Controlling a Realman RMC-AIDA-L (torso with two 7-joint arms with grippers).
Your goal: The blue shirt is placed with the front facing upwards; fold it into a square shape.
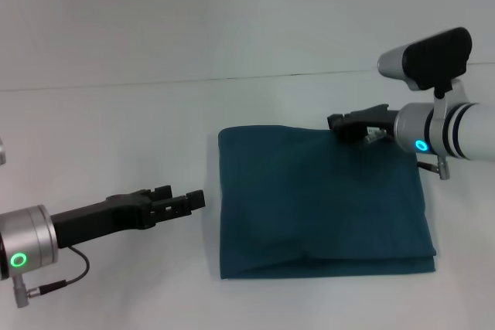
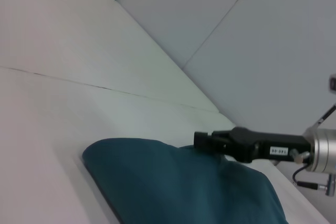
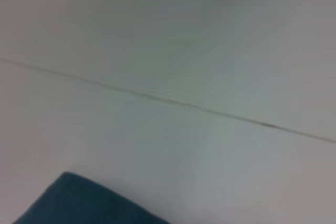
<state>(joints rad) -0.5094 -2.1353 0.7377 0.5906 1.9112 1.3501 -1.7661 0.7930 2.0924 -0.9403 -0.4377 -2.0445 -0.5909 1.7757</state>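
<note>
- We see the white table [image 1: 116,52] spread wide before us, bearing everything else.
- The blue shirt [image 1: 321,202] lies at centre-right on it, already folded into a near-square packet with its plain side up and layered edges at the near side.
- Our right gripper [image 1: 338,124] sits low at the shirt's far edge, and we cannot tell how its fingers stand.
- Our left gripper [image 1: 188,202] hovers just beside the shirt's left edge, fingers wide open and holding nothing.
- We judge the folding nearly finished; next calls for lifting both arms clear without dragging cloth.

Right claw [image 2: 202,141] at far edge, folded blue shirt [image 2: 178,187].
</note>
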